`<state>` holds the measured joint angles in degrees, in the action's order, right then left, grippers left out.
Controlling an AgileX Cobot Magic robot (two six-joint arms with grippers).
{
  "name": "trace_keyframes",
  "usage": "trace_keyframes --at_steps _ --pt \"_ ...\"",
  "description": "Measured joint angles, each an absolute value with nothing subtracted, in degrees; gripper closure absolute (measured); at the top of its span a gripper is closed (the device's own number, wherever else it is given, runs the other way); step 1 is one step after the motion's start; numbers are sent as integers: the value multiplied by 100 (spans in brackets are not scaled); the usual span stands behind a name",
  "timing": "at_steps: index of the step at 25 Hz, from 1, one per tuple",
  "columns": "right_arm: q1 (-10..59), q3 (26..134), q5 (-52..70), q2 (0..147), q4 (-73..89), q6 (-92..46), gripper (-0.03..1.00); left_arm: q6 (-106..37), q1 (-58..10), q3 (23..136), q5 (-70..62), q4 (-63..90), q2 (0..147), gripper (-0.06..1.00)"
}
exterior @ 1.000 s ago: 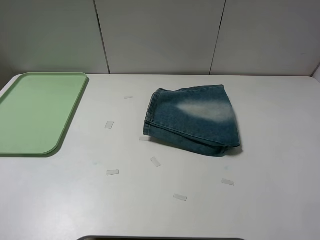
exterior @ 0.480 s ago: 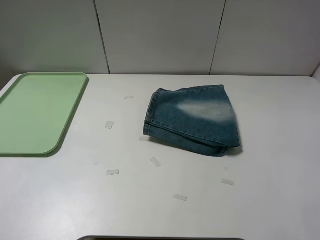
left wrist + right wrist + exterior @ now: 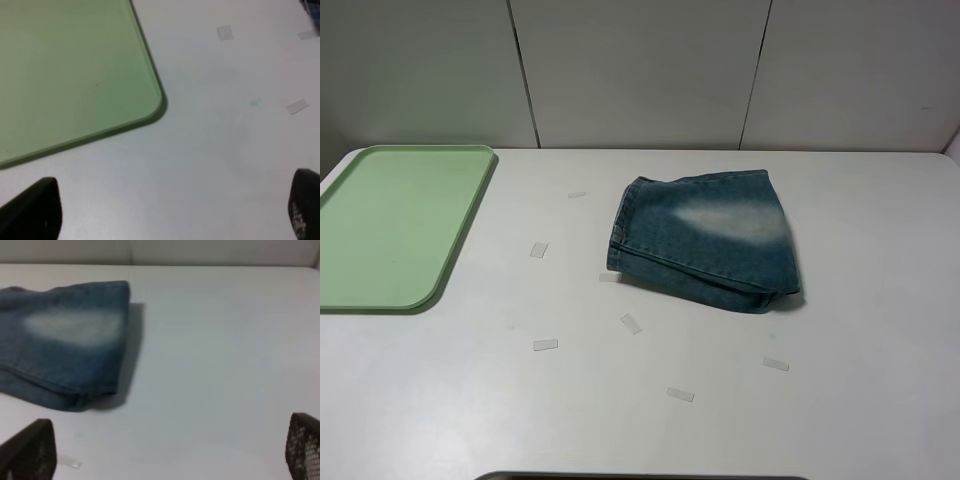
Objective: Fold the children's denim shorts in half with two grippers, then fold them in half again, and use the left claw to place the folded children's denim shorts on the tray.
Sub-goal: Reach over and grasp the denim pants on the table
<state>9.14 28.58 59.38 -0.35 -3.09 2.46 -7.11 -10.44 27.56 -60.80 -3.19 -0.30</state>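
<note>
The children's denim shorts lie folded in a compact bundle on the white table, right of centre, with a faded pale patch on top. They also show in the right wrist view. The pale green tray lies flat at the far left and holds nothing; its rounded corner shows in the left wrist view. Neither arm shows in the high view. The left claw is open, fingers wide apart over bare table beside the tray's corner. The right gripper is open over bare table, apart from the shorts.
Several small clear tape pieces lie on the table, such as one between tray and shorts and one toward the front. A panelled grey wall closes the far edge of the table.
</note>
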Motion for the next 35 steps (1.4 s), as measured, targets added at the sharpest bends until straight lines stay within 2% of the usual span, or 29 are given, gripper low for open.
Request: trace_keyframes --at_steps 35 --pt "1022 2828 5840 -35 -315 296 27 -711 -1044 2756 -6074 -319 -30 5"
